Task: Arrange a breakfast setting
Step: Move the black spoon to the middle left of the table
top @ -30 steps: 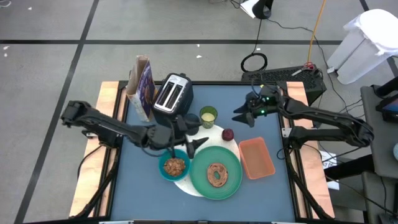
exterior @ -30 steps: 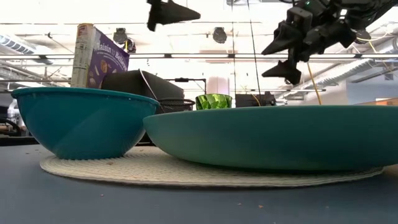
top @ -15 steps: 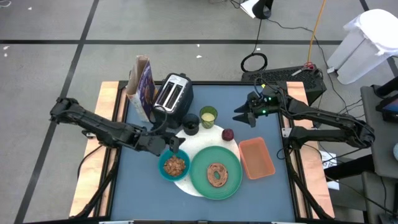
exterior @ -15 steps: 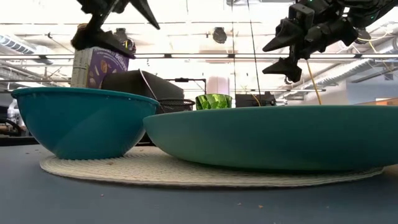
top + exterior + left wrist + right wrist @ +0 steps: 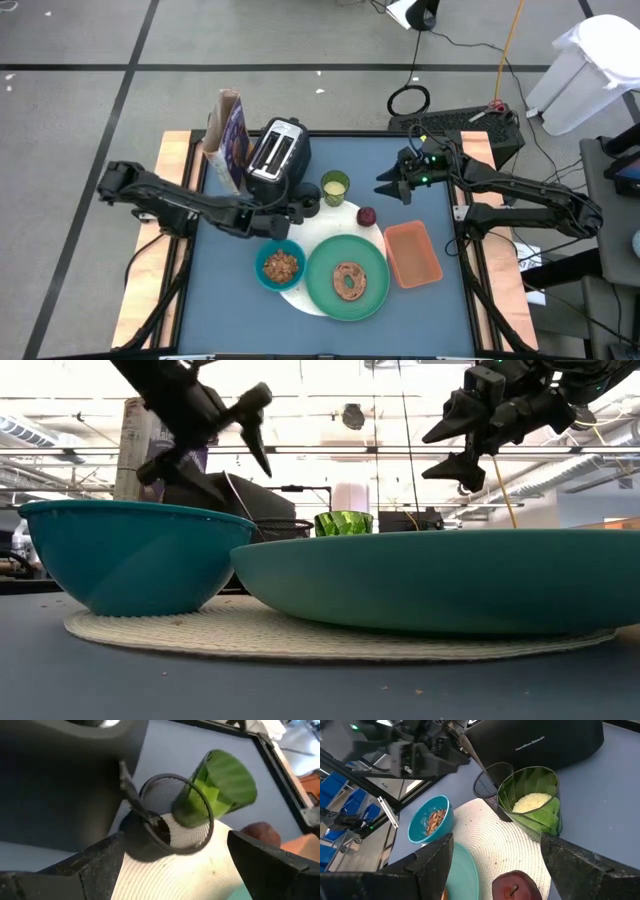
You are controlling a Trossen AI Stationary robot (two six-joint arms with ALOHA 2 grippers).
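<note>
We're hovering our left gripper (image 5: 291,207), fingers spread apart, right beside the black cup (image 5: 307,201), which is sitting at 11 o'clock from the large green plate (image 5: 347,277). Our right gripper (image 5: 384,184) is waiting, fingers apart, at 2 o'clock.

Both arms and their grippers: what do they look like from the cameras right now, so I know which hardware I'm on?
Both arms are dark, near-black jointed links. The left gripper and right gripper each end in two tapered, wedge-shaped black fingers with matte, slightly textured faces. Small green lights glow at the right wrist, where black cable loops along the arm. No markings are legible.
</note>
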